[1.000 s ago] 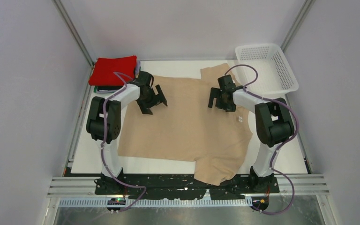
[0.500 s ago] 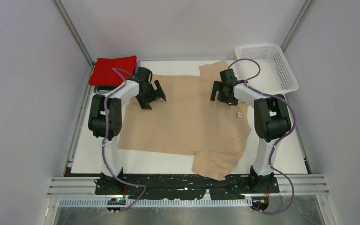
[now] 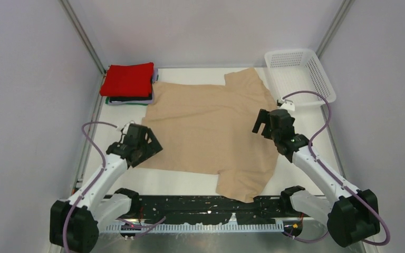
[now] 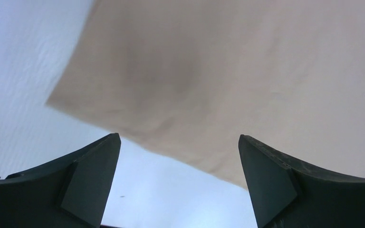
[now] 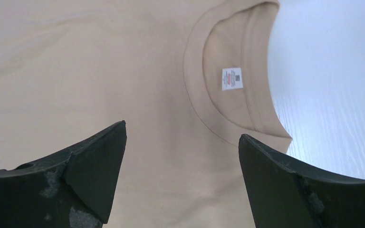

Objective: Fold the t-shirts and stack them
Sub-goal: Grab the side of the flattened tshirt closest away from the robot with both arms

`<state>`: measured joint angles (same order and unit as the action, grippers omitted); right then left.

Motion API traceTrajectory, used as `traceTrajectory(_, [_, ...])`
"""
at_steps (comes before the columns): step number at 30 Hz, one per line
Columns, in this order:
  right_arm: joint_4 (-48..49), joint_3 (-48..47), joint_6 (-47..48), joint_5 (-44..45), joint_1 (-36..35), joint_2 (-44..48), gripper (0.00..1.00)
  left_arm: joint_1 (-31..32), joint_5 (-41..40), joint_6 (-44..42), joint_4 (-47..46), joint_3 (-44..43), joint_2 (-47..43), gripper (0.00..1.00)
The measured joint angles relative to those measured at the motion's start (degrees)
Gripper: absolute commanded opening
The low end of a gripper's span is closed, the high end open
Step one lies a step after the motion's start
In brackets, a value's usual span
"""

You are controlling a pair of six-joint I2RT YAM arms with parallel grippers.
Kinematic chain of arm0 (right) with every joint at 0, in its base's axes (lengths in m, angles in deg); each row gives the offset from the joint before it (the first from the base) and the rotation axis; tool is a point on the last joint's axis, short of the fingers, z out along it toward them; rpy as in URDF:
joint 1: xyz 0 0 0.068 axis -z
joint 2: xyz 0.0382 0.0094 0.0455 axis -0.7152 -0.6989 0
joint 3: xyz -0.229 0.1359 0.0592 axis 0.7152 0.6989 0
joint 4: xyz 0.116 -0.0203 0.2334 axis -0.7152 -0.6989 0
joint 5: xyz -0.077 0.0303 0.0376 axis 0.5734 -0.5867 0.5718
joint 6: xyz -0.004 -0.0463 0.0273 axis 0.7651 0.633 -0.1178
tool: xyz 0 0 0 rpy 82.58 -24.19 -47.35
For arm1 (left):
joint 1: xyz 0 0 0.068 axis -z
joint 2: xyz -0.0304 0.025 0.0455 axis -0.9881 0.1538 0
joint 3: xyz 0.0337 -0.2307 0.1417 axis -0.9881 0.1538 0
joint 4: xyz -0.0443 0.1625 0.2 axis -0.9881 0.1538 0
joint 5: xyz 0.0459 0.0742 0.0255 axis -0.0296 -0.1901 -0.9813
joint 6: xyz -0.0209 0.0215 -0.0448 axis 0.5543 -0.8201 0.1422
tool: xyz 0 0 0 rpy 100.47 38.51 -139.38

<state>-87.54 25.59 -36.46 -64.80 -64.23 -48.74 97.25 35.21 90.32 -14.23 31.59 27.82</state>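
beige t-shirt (image 3: 211,126) lies flat beside white basket (image 3: 290,52).

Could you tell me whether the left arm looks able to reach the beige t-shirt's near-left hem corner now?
Probably yes. The left claw hangs open right at the near-left hem corner of the beige t-shirt, and nothing lies over or in front of that edge.
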Motion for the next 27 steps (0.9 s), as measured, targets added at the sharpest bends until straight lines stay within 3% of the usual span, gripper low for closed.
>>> traceTrajectory(4, [0.8, 5.7, -0.9, -0.3, 0.2, 4.8, 0.96, -1.1, -7.2, 4.0, 6.6, 9.1, -10.3, 0.99])
traceTrajectory(9, [3.5, 6.0, -1.4, -2.2, 0.2, 5.4, 0.95, -3.9, -11.2, 7.9, 9.6, 11.8, -15.1, 0.97])
traceTrajectory(21, [4.6, 6.0, -1.4, -2.6, 0.2, 4.4, 0.95, -8.8, -12.4, 10.3, 5.5, 12.8, -6.0, 0.62])
traceTrajectory(27, [4.6, 6.0, -1.4, -2.6, 0.2, 2.5, 0.95, -10.2, -12.6, 11.5, 3.3, 12.9, -3.5, 0.60])
